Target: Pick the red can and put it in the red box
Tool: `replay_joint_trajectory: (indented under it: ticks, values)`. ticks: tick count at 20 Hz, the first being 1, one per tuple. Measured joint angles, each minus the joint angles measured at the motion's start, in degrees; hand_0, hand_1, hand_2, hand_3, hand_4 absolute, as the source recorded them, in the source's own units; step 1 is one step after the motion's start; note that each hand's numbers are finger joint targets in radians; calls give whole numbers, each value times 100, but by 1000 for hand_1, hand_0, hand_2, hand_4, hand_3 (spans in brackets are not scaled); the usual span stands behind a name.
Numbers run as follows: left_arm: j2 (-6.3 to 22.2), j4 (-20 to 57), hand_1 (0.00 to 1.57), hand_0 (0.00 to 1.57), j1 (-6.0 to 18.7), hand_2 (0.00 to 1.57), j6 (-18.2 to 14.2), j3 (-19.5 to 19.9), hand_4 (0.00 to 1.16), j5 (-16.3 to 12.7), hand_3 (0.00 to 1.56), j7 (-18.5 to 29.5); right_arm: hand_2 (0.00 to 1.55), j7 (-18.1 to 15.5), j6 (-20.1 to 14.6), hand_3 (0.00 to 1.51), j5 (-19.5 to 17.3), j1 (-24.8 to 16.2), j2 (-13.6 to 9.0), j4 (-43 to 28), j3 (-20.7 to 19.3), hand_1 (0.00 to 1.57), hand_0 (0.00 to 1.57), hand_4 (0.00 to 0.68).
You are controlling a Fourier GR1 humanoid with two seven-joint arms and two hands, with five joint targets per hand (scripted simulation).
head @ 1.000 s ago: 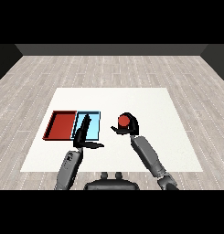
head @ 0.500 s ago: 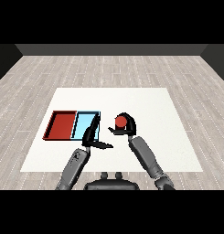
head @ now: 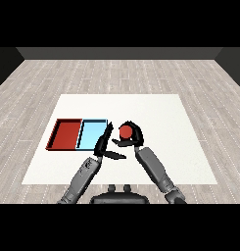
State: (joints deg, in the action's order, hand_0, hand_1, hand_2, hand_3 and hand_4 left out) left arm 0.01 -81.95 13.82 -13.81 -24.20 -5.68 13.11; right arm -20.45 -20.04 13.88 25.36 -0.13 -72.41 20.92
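fingers (head: 132, 128) of my right hand (head: 134, 135) curl round the red can (head: 125, 132), black digits arching over its top and far side while the thumb reaches in below it, toward the view's left; the can is held in that hand, its round red top facing up toward the head view, just right of the light blue tray (head: 92, 134) and not over it. whether the can's base is touching the white table (head: 165, 122) i cannot tell from this view, since the hand hides it. my left hand (head: 104, 145) stands with its fingers straight and close together, pointing up and away across the table, their tips reaching just beside the far right corner of the light blue tray; its thumb juts out to the right, toward the right hand's thumb, the two tips near each other but apart. it holds nothing. the red tray (head: 66, 134) lies on the left side of the table, touching the light blue tray along one long edge, the pair set side by side; i see nothing inside either. both grey forearms come in from the lower edge, the left one (head: 84, 176) rising toward the trays, the right one (head: 155, 168) angling up and left to the can. grey plank flooring (head: 121, 73) surrounds the table
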Motion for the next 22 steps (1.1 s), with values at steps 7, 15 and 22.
replay_joint_trajectory:
  ticks: [7, 15, 22]
  values:
    - [0, 586, 0, 0, 603, 0, -244, -75, 0, -152, 0, -166, 1439, -12, -155, 1403, 138, 25, 9, -173, 319, 1434, 1434, 601]
    - [4, 773, 0, 0, 947, 0, -382, -204, 0, -196, 0, -263, 1429, 157, -418, 1383, 231, 104, 11, -434, 691, 1444, 1444, 595]
    - [94, 702, 0, 0, 841, 0, -630, -380, 236, -311, 0, -183, 1457, 99, -666, 1405, 456, 190, -33, -492, 1026, 1471, 1471, 511]
